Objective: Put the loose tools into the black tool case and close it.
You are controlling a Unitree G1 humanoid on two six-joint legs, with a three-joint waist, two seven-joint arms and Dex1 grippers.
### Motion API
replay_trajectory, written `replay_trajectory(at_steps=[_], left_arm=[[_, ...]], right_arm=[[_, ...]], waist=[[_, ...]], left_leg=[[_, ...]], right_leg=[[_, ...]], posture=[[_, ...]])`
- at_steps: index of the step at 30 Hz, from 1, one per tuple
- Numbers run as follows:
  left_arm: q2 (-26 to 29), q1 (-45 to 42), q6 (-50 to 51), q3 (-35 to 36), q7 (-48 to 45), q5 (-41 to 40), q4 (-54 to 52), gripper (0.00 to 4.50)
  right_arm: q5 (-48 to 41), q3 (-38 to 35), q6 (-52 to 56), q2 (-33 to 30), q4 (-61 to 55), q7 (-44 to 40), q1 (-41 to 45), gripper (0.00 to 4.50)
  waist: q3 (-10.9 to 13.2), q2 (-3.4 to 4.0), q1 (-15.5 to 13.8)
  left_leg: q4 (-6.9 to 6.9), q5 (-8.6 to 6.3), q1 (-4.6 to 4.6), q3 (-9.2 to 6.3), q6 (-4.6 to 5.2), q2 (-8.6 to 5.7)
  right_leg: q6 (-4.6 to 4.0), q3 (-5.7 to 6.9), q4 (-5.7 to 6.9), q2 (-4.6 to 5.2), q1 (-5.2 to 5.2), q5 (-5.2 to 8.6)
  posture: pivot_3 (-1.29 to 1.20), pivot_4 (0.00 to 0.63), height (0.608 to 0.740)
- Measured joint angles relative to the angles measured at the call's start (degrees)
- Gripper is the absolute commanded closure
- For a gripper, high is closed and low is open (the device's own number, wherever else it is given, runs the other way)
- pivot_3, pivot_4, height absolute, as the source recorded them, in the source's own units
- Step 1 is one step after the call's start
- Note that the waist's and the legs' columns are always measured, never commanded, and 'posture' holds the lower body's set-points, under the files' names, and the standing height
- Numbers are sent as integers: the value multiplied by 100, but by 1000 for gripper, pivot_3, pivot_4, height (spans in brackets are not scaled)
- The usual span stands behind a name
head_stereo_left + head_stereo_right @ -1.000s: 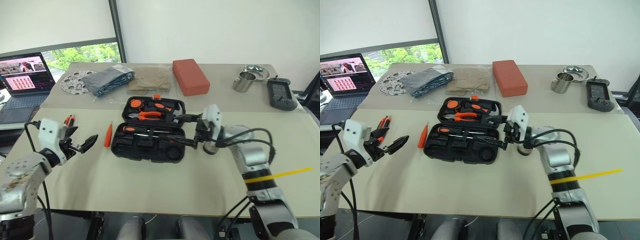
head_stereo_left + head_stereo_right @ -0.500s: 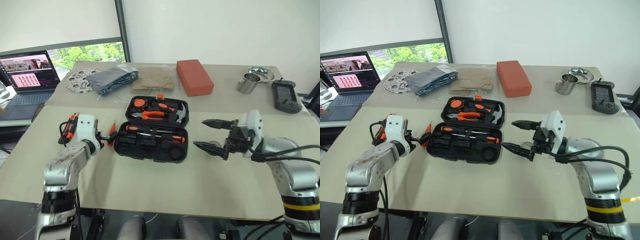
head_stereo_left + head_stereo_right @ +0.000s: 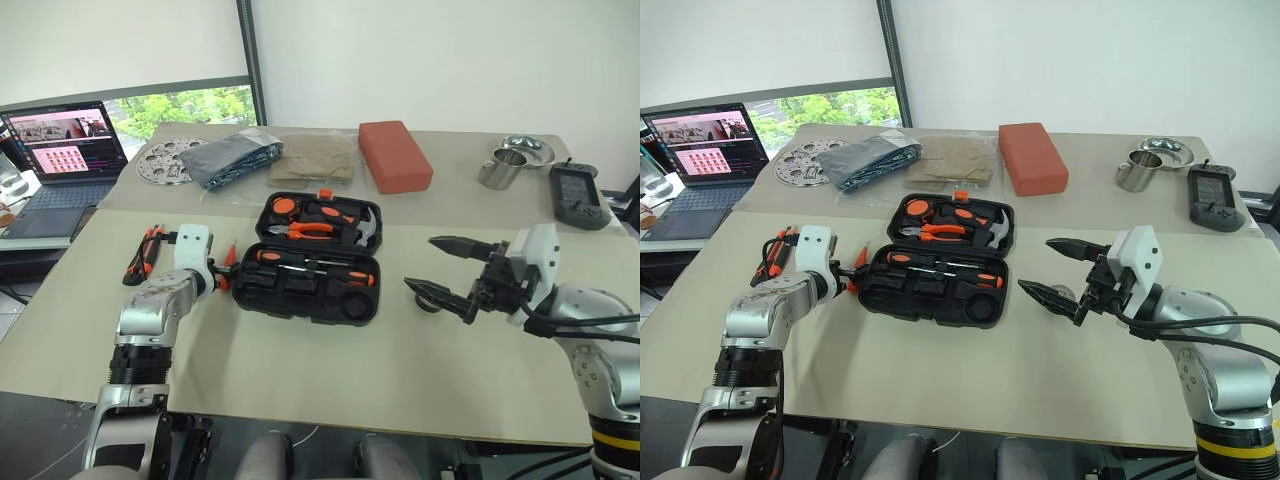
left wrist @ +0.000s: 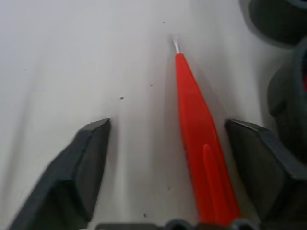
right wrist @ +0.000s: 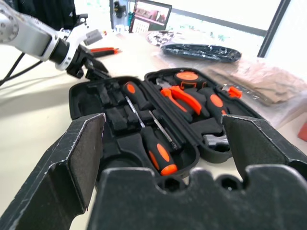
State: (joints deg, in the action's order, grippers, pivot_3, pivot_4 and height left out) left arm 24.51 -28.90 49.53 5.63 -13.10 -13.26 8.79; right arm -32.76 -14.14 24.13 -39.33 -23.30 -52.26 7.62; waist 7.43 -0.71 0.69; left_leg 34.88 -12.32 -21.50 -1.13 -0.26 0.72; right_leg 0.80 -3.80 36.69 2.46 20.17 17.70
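The black tool case (image 3: 248, 298) lies open mid-table, with two black-orange screwdrivers (image 5: 154, 146) in its near half. The small all-orange screwdriver (image 4: 199, 139) lies on the table just left of the case. My left gripper (image 4: 168, 125) is open and low over the table, a finger on either side of this screwdriver and neither touching it. An orange-and-black utility knife (image 3: 141, 256) lies further left, beyond the left arm. My right gripper (image 3: 420, 263) hangs open and empty to the right of the case. A small dark roll (image 3: 428, 300) lies partly hidden under it.
At the back are a laptop (image 3: 65, 150), a perforated metal disc (image 3: 163, 162), a dark bag (image 3: 230, 158), a tan packet (image 3: 312, 158), a red-orange block (image 3: 395, 155), a metal cup (image 3: 497, 170), a bowl (image 3: 528, 150) and a black handset (image 3: 578, 195).
My left gripper has moved forward and down, up to the small orange screwdriver beside the case. My right gripper has drawn back from the case towards the right. The camera has shifted.
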Motion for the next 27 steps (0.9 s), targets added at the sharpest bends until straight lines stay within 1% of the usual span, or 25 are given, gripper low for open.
replay_trajectory(at_steps=[1,2,4,6,7,12,15,17,20,23,27], left_arm=[[0,0,-47,-24,-20,20,23,2254],[0,0,-58,-30,-29,29,31,2422],[25,2,-70,-24,-36,56,59,3229],[35,10,-76,-16,-35,111,66,3865],[34,15,-81,-18,-34,124,63,4032],[34,85,-183,1,-30,172,16,4044],[155,263,-660,15,-340,165,-2,4044],[437,387,-1342,15,-876,152,-10,4044],[768,324,-2208,75,-1621,47,-44,4044],[1043,37,-2712,93,-2409,-103,-30,4044],[1242,-528,-3550,-344,-4030,-277,54,4044]], right_arm=[[-16,-7,0,0,-8,2,-38,0],[-19,-10,0,0,-11,2,-57,0],[-20,-32,-39,1,-16,-3,-144,0],[-27,-66,-222,95,-11,-53,-192,0],[-72,-75,-298,120,-7,-113,-193,0],[-343,-120,-381,117,101,-389,-201,0],[-466,-229,-381,58,167,-567,-350,0],[-482,-291,-404,33,279,-711,-483,0],[-548,-368,-499,34,372,-876,-593,0],[-673,-503,-528,33,377,-986,-637,0],[-690,-556,-575,34,430,-1118,-720,0]], waist=[[0,0,2],[0,0,5],[0,0,15],[0,-1,22],[1,-2,24],[1,-2,42],[1,-2,47],[16,-26,46],[18,-26,15],[19,-26,-9],[14,-19,-22]], left_leg=[[-1,1,2,0,-1,0],[-1,1,2,0,-1,1],[-1,3,5,0,-5,1],[-2,5,7,1,-7,1],[-2,5,7,3,-8,1],[-2,7,9,4,-10,2],[-6,7,6,3,-11,5],[-14,16,-1,1,-26,12],[-14,16,-5,2,-27,9],[-11,16,-17,1,-27,7],[-11,16,-23,4,-27,3]], right_leg=[[0,0,1,-1,0,0],[1,0,2,-2,0,0],[1,-2,3,-3,-1,1],[3,-3,4,-4,-1,1],[3,-4,4,-4,-1,2],[3,-6,6,-5,-1,1],[2,-6,5,-8,3,1],[-1,-4,2,-16,11,-1],[-2,-4,-3,-4,10,-1],[-1,1,-11,-4,9,-1],[0,1,-30,-4,4,-1]], posture=[[0,150,740],[0,150,740],[0,150,740],[0,150,740],[0,150,740],[0,150,740],[0,150,740],[0,150,740],[0,150,740],[0,150,740],[0,150,740]])
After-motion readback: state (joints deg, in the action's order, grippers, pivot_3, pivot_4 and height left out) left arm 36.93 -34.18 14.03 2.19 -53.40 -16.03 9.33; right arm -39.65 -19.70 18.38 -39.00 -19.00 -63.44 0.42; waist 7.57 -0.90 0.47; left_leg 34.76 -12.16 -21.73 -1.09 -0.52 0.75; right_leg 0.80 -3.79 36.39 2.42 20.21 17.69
